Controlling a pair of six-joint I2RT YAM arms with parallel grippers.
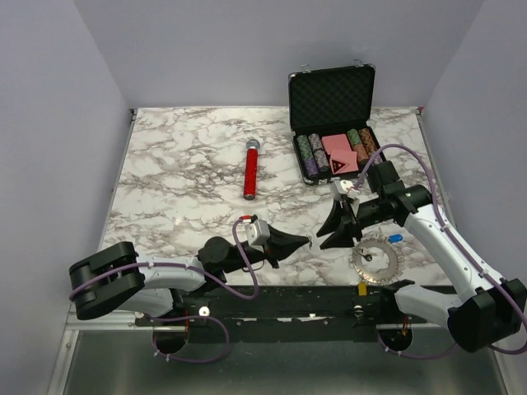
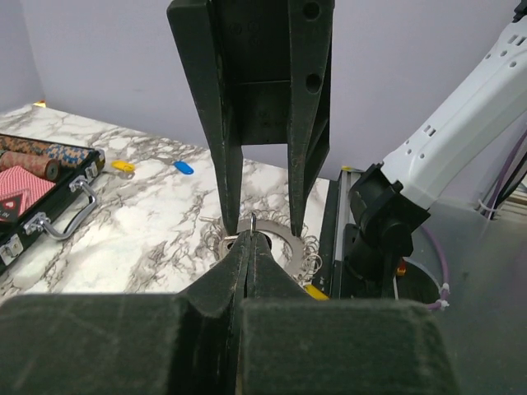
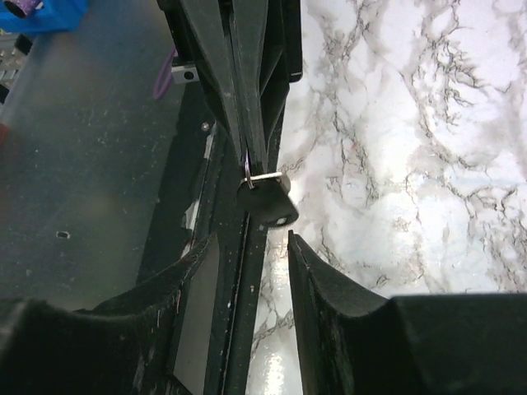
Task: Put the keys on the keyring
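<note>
Stretching high above table (image 1: 181, 181), left tool (image 3: 250, 173) clenches black-headed key (image 3: 268, 203); right tool (image 3: 251, 241) gaping opposite.

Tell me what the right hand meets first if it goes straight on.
Likely the small black-headed metal key, pinched in the shut left hand, directly ahead of the open right hand; depth is unclear.
</note>
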